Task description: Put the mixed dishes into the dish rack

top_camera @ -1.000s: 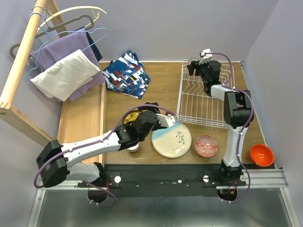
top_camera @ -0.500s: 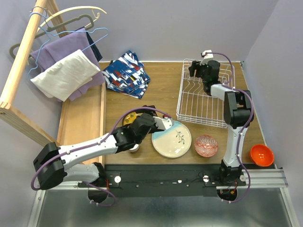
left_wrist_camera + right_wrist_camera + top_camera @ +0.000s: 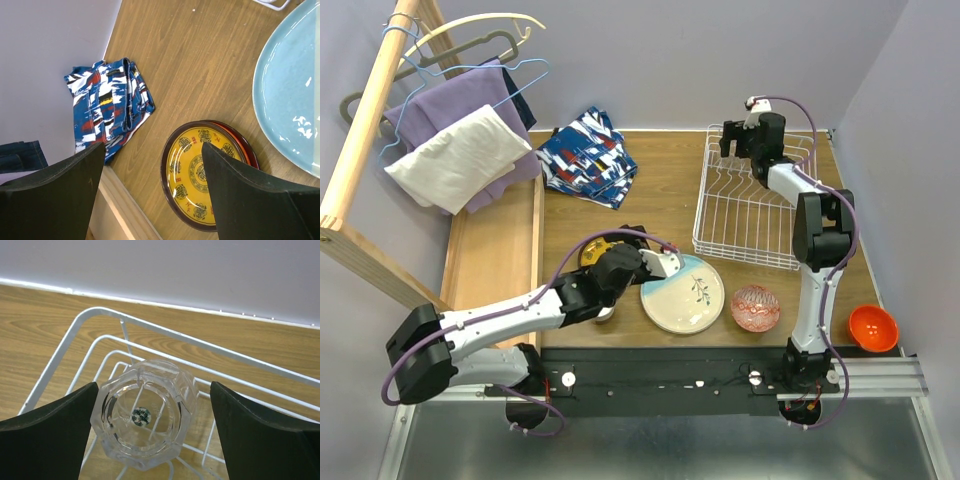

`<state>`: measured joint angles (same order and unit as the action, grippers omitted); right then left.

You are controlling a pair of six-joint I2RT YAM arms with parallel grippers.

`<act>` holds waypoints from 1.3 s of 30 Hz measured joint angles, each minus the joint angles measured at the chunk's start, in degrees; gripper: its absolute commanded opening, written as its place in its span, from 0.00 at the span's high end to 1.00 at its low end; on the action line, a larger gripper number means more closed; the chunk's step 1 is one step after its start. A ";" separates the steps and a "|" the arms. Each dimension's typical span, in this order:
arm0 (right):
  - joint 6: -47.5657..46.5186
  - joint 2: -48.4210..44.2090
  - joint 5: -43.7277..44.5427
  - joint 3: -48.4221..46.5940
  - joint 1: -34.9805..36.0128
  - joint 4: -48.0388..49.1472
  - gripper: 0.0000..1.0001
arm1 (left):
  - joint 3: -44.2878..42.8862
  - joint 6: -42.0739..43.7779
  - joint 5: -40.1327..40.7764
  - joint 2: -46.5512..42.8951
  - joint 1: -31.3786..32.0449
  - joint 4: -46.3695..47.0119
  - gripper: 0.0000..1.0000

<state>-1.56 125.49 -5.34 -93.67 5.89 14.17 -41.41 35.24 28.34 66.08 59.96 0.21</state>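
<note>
Rack [image 3: 753,215]: white wire, at the far right of the table.
Right gripper [image 3: 728,142]: above the rack's far left corner.
Left gripper [image 3: 630,238]: over the yellow plate [image 3: 591,249], partly hiding it.
Blue plate [image 3: 685,295]: just right of the yellow plate.
Patterned bowl [image 3: 756,307]: just beside the blue plate.
Orange bowl [image 3: 873,328]: at the near right corner.
Cloth [image 3: 588,157]: at the far edge.

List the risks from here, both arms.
1. The clear glass stands on the dish rack corner wires, between the fingers of the open right gripper. A skewed retreat could tip it.
2. The left gripper hangs open over the dark red-yellow plate, which lies flat close beside the pale blue plate. A descending finger may strike the blue rim.
3. The steel cup sits partly under the left arm; a swing could knock it.
</note>
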 measured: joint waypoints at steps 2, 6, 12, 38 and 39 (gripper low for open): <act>-0.24 -0.02 -0.02 -0.63 -0.02 -1.88 0.00 | 0.44 0.00 -0.11 -0.46 0.00 0.42 0.13; -0.59 -0.02 -0.02 -0.96 -0.02 -5.29 0.00 | 1.57 0.02 -0.57 -0.92 -0.02 1.46 0.13; -0.55 -0.13 1.22 -3.61 -0.02 -9.05 0.00 | 2.64 0.02 -0.94 -1.22 -0.66 2.32 0.13; -2.60 0.17 0.50 -16.00 0.02 -24.13 0.00 | 4.90 0.00 -1.01 -4.17 -2.45 3.34 0.11; -3.02 0.68 0.55 -16.22 0.09 -25.18 0.00 | 4.90 0.00 -1.01 -4.17 -2.51 3.34 0.11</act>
<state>-4.58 126.17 -4.80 -109.89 5.98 -11.00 -36.51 35.24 27.33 61.91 57.45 3.55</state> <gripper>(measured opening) 0.996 0.884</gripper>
